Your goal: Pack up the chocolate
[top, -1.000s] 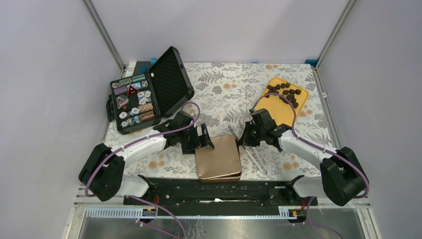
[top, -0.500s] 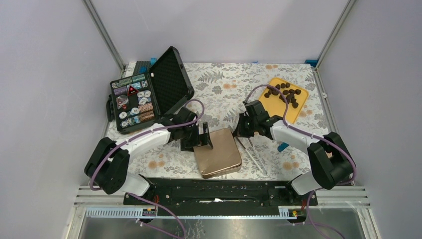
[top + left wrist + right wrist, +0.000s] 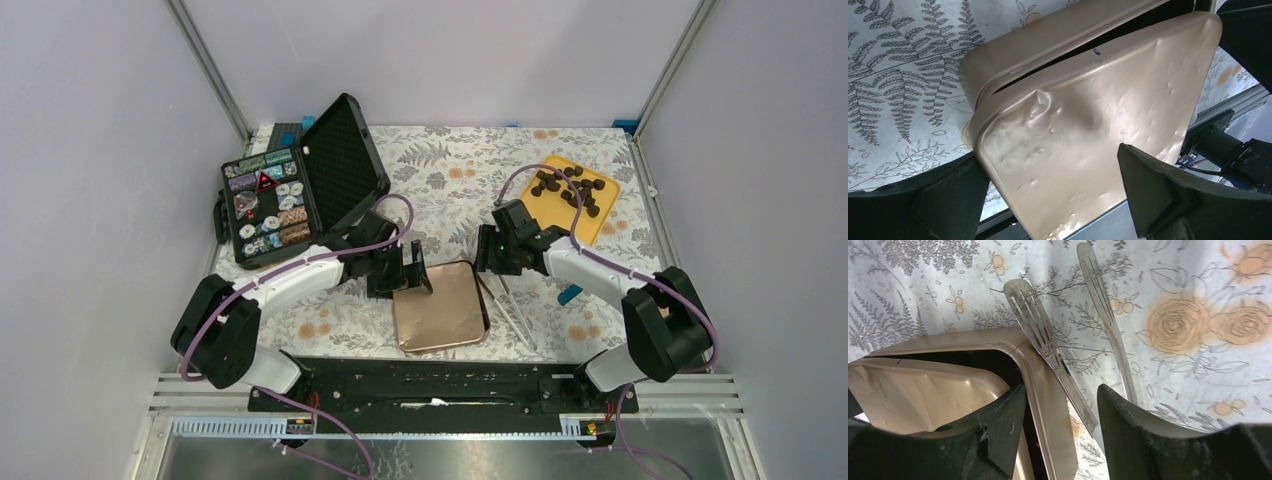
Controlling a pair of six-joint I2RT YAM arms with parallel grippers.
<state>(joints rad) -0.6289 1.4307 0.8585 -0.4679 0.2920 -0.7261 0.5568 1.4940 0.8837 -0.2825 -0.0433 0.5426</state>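
Observation:
The chocolate (image 3: 572,187) lies as several dark pieces on a yellow tray (image 3: 603,217) at the back right. Between the arms sits the golden-brown tin (image 3: 484,300), with its dented lid (image 3: 438,308) askew and tilted on top. A dark gap shows between the lid (image 3: 1088,130) and the tin (image 3: 1048,35). My left gripper (image 3: 412,278) is open at the tin's far left corner, and the lid's corner lies between its fingers (image 3: 1048,170). My right gripper (image 3: 1060,395) is open astride the tin's right wall (image 3: 1040,385), one finger inside and one outside.
Metal tongs (image 3: 512,305) lie on the floral cloth just right of the tin, close to my right fingers (image 3: 1038,335). An open black case (image 3: 300,185) of small items stands at the back left. A small blue object (image 3: 568,294) lies under the right arm.
The right gripper was shut and has opened over the tin's right wall. The tin has slid a little away from the arm bases. Its lid now sits skewed, showing a dark gap on the right.

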